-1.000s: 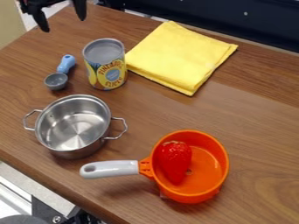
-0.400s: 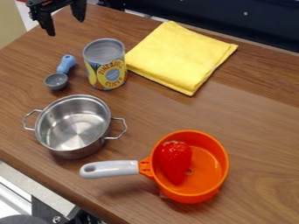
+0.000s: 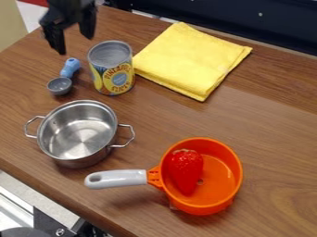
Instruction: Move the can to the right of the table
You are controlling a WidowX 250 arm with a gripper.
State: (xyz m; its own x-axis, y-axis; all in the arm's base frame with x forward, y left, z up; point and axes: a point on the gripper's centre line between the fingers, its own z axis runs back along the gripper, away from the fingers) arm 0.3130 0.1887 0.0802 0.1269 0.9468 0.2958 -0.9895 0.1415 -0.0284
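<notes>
The can (image 3: 112, 76) stands upright on the far left part of the worktop (image 3: 272, 125), its printed label towards the near side. Its round grey top sits inside a raised rim; I cannot tell whether it is sealed or open. Just to its right lies a folded yellow cloth (image 3: 189, 60), and to its left a small scoop (image 3: 60, 86) with a grey bowl at the near end and a blue handle at the far end.

Nearer than the can is a steel pot (image 3: 84, 161) with a wire handle on each side, its bare, shiny bottom in view. Further right and nearer still, an orange pan (image 3: 227, 155) holds a red strawberry (image 3: 186, 169), which leans along the left part of its inside and covers some of its bottom. The pan's pale grey handle (image 3: 117, 179) points left, just nearer than the pot.

The can's body blocks the patch of worktop directly behind it. The worktop runs out of view on the right, and the dark panel (image 3: 217, 16) at the far side is cut off too. Some equipment (image 3: 46, 222) at the near left corner is only partly in view.

My end effector (image 3: 75, 40) is at the far left, near the can but apart from it. Its upper part is blurred. I have its two fingers spread wide, with worktop visible between them.
</notes>
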